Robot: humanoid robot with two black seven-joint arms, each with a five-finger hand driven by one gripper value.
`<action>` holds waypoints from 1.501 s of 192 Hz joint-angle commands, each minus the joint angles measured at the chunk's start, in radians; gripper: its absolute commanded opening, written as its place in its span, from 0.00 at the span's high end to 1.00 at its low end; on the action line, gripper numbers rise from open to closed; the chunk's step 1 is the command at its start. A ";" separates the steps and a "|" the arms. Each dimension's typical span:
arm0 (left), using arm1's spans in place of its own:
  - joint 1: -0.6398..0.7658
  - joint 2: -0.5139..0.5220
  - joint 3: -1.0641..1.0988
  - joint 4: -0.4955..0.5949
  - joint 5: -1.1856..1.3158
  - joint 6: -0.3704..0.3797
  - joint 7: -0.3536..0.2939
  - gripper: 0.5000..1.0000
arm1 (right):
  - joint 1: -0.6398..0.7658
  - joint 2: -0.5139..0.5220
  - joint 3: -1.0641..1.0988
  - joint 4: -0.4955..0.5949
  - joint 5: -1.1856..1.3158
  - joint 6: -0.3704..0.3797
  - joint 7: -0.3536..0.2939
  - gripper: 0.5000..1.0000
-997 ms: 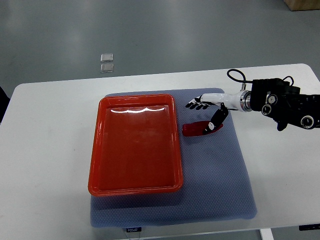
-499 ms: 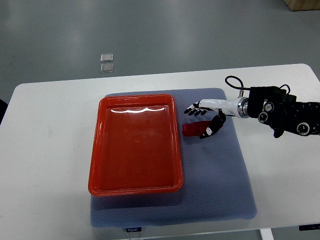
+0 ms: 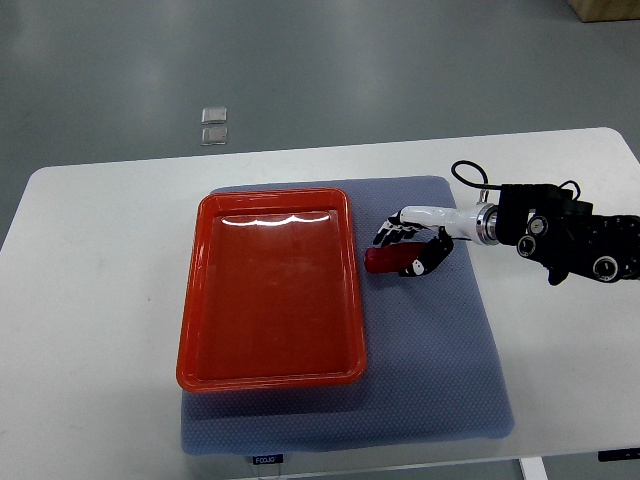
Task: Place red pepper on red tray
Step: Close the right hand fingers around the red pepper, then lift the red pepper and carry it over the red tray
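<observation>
The red pepper (image 3: 382, 260) lies on the blue-grey mat (image 3: 430, 350), just right of the red tray (image 3: 190, 300). My right hand (image 3: 407, 247) comes in from the right edge and sits on the pepper's right end. Its fingers (image 3: 390, 231) curl down over the far side and the thumb (image 3: 428, 260) presses on the near side, so the hand is shut on the pepper. The pepper's left end sticks out toward the tray. The tray holds nothing. The left arm is out of view.
The mat lies on a white table (image 3: 100, 300). A black cable loop (image 3: 466, 172) rises from my right wrist. Two small clear squares (image 3: 213, 126) lie on the floor beyond the table.
My right hand has dropped onto the pepper and its fingers have curled from spread to closed around it. The pepper has stayed on the mat.
</observation>
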 commanded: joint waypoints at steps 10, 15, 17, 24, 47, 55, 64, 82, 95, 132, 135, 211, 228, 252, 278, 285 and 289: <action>0.000 0.000 0.000 0.000 0.000 0.000 0.000 0.00 | -0.006 0.000 0.000 0.000 -0.007 0.000 0.000 0.83; 0.001 0.000 0.000 0.000 0.000 0.000 0.000 0.00 | -0.006 0.000 -0.002 0.000 -0.013 0.000 0.000 0.86; 0.001 0.000 0.000 0.000 0.000 0.000 0.000 0.00 | -0.006 0.000 0.000 0.000 -0.016 0.000 0.000 0.88; 0.000 0.000 0.000 0.000 0.000 0.000 0.000 0.00 | -0.006 -0.002 0.000 0.000 -0.030 -0.001 0.000 0.93; 0.000 0.000 0.000 0.000 0.000 0.000 0.000 0.00 | -0.002 -0.009 0.000 0.000 -0.039 -0.001 0.002 1.00; 0.000 0.000 0.000 0.000 0.000 0.000 0.000 0.00 | 0.003 -0.015 0.001 0.002 -0.039 -0.001 0.000 1.00; 0.000 0.000 0.000 0.000 0.000 0.000 0.000 0.00 | 0.008 -0.021 0.003 0.008 -0.039 -0.001 0.002 1.00; 0.001 0.000 0.000 0.000 0.000 0.000 0.000 0.00 | 0.035 -0.043 0.011 0.029 -0.031 0.000 0.002 1.00; 0.000 0.000 0.000 0.000 0.000 0.000 0.000 0.00 | 0.066 -0.058 0.012 0.040 -0.025 0.005 0.000 1.00; 0.001 0.000 -0.002 0.000 0.000 0.000 0.000 0.00 | 0.162 -0.087 0.012 0.069 -0.001 0.019 0.000 1.00; 0.001 0.000 -0.002 0.000 0.000 0.000 0.000 0.00 | 0.167 -0.087 0.012 0.069 0.002 0.020 0.000 1.00; 0.000 0.000 0.001 0.000 0.000 0.000 0.000 0.00 | 0.254 0.107 -0.044 0.008 0.024 0.016 0.005 1.00; 0.000 0.000 0.000 0.000 0.000 0.000 0.000 0.00 | 0.245 0.175 -0.049 -0.020 0.024 0.003 0.025 1.00; 0.000 0.000 -0.002 0.000 0.000 0.000 0.000 0.00 | 0.233 0.262 -0.051 -0.051 0.024 -0.043 0.031 1.00; 0.000 0.000 -0.003 0.000 0.000 0.000 0.000 0.00 | 0.205 0.336 -0.051 -0.098 0.024 -0.057 0.033 1.00; 0.000 0.000 -0.002 0.000 0.000 0.000 0.000 0.00 | 0.198 0.350 -0.051 -0.106 0.022 -0.061 0.033 1.00; 0.000 0.000 -0.002 0.000 0.000 0.000 0.000 0.00 | 0.193 0.360 -0.051 -0.112 0.022 -0.064 0.033 1.00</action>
